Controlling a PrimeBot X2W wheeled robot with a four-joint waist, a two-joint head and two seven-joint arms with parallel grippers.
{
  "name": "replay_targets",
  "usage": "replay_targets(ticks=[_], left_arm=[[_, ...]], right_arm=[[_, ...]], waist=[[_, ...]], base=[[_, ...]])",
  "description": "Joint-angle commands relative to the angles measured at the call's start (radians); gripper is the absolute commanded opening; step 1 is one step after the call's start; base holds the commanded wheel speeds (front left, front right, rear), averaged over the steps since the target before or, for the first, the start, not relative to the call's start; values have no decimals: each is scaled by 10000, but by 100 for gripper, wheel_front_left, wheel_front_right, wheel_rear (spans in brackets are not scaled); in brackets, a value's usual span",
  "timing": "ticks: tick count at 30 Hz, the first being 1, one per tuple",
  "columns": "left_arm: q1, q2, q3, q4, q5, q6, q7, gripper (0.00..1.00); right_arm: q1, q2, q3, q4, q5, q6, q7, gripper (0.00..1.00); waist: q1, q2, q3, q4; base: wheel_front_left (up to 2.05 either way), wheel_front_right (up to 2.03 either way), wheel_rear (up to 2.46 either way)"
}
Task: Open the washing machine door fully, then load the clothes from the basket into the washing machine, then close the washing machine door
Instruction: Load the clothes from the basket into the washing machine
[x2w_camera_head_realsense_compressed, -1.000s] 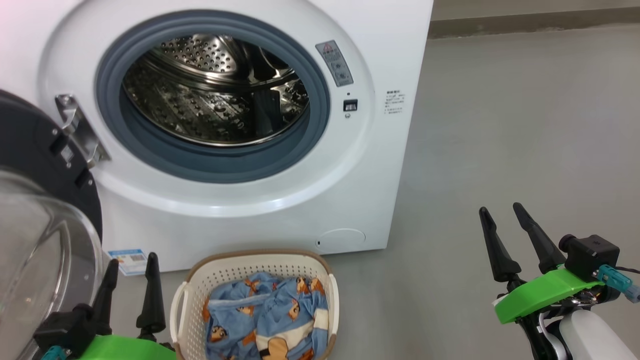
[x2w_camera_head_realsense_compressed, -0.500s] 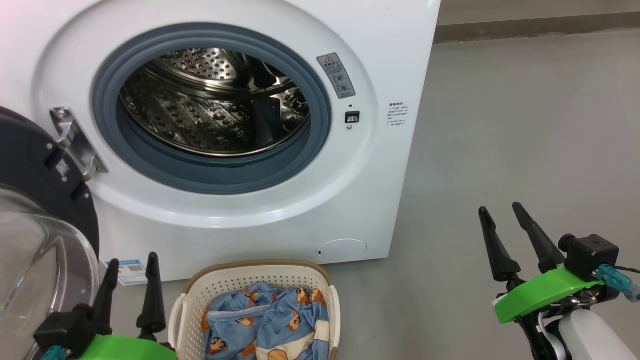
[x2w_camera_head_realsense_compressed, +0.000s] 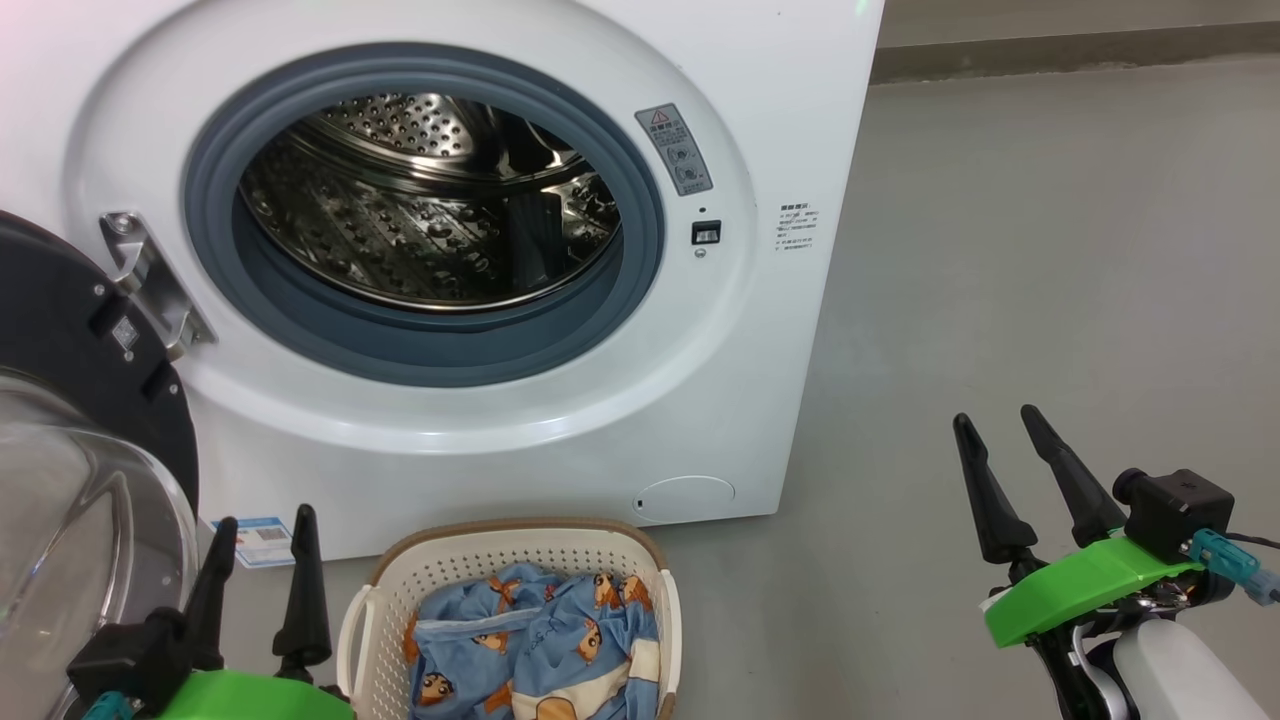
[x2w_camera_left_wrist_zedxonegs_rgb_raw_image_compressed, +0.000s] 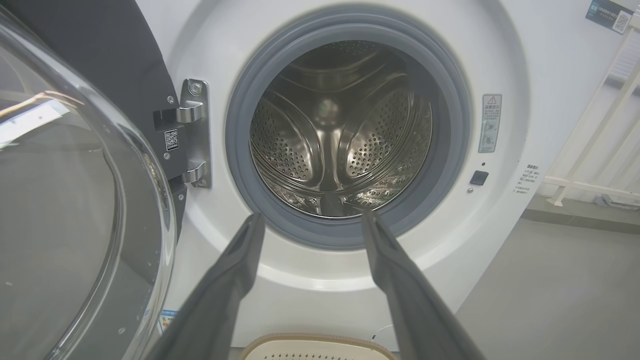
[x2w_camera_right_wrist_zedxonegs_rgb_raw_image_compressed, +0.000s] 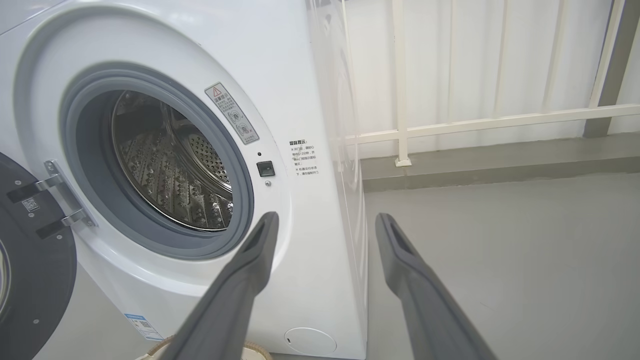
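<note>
The white washing machine (x2w_camera_head_realsense_compressed: 780, 120) stands open, its steel drum (x2w_camera_head_realsense_compressed: 420, 200) bare inside the grey seal. Its black door (x2w_camera_head_realsense_compressed: 60, 330) with the clear glass bowl (x2w_camera_head_realsense_compressed: 80, 520) is swung out to the left on its hinge (x2w_camera_head_realsense_compressed: 150, 280). The cream basket (x2w_camera_head_realsense_compressed: 520, 545) sits on the floor below the opening, holding the light blue cartoon-print clothes (x2w_camera_head_realsense_compressed: 540, 640). My left gripper (x2w_camera_head_realsense_compressed: 265, 520) is open just left of the basket, between it and the door glass. My right gripper (x2w_camera_head_realsense_compressed: 995, 420) is open over bare floor to the machine's right. Both hold nothing.
Grey floor (x2w_camera_head_realsense_compressed: 1050, 250) stretches to the right of the machine. A white railing (x2w_camera_right_wrist_zedxonegs_rgb_raw_image_compressed: 450, 125) and a low kerb run behind it. A blue label sticker (x2w_camera_head_realsense_compressed: 255, 535) sits low on the machine front beside my left fingers.
My whole body moved, so the whole scene slid down the picture a little. Both grippers keep their places in the picture and stay open.
</note>
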Motion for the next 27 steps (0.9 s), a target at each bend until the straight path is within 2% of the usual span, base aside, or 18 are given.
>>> replay_targets(ticks=[1,27], left_arm=[[-263,176,410,-169,70,-34,-91,100],[-445,181,364,-164,100,-46,-84,100]], right_arm=[[-278,-60,218,-227,-16,58,-122,100],[-389,-10,126,-272,-39,58,-122,100]], waist=[[0,0,3,-4],[0,0,671,-251]], base=[[0,0,0],[0,0,0]])
